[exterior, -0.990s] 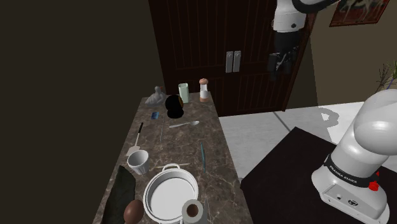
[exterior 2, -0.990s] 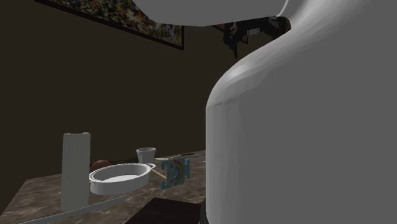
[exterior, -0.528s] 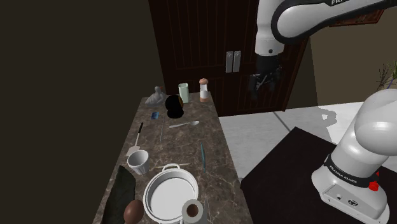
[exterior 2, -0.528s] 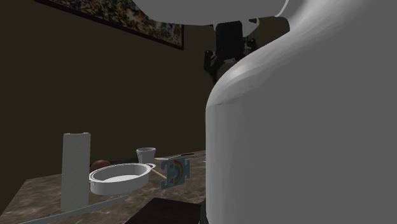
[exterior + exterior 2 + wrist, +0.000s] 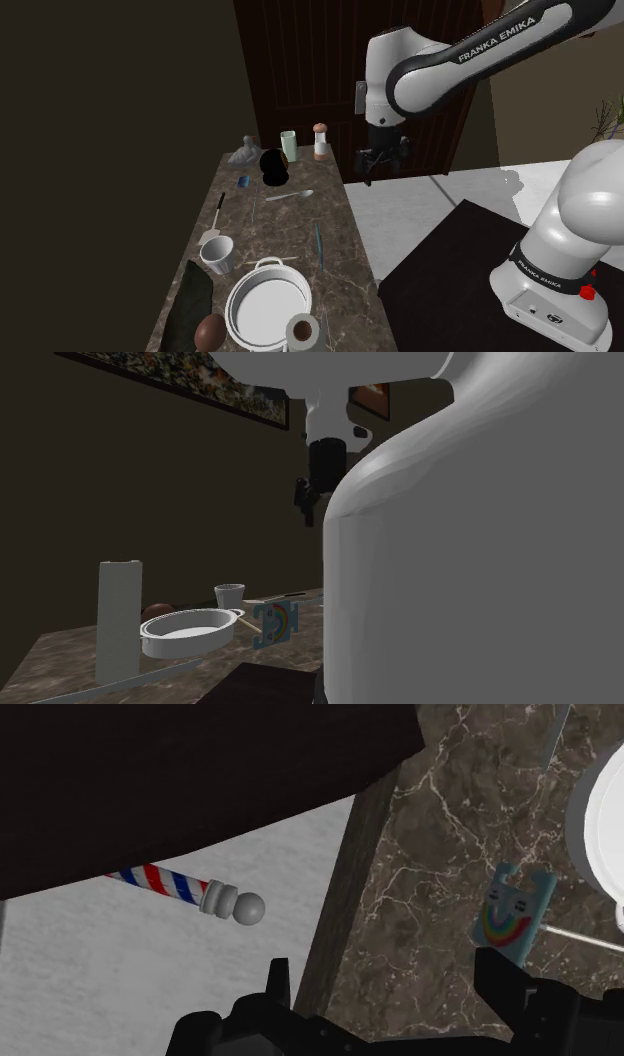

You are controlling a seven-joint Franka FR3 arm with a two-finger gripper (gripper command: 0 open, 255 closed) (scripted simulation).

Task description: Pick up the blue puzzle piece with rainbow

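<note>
Arm (image 5: 440,68) swings in from shoulder view's upper right twd left over last sec; forearm w/ lettering comes into shot. Gripper (image 5: 380,170) drops from door-top height, now shows near far right corner of counter (image 5: 290,228). 2nd ext. view: moves down & left.

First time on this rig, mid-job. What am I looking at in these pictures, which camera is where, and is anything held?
The white machine is a robot arm on a box stand; its black two-finger tool does the grasping. The shoulder view looks down over a marble counter bearing a white pot, mug, paper roll and spoon. The second exterior view looks low past the arm's base. The wrist view looks along the tool: its fingers stand apart, holding nothing. The blue rainbow puzzle piece is on the counter near the pot, untouched.
</note>
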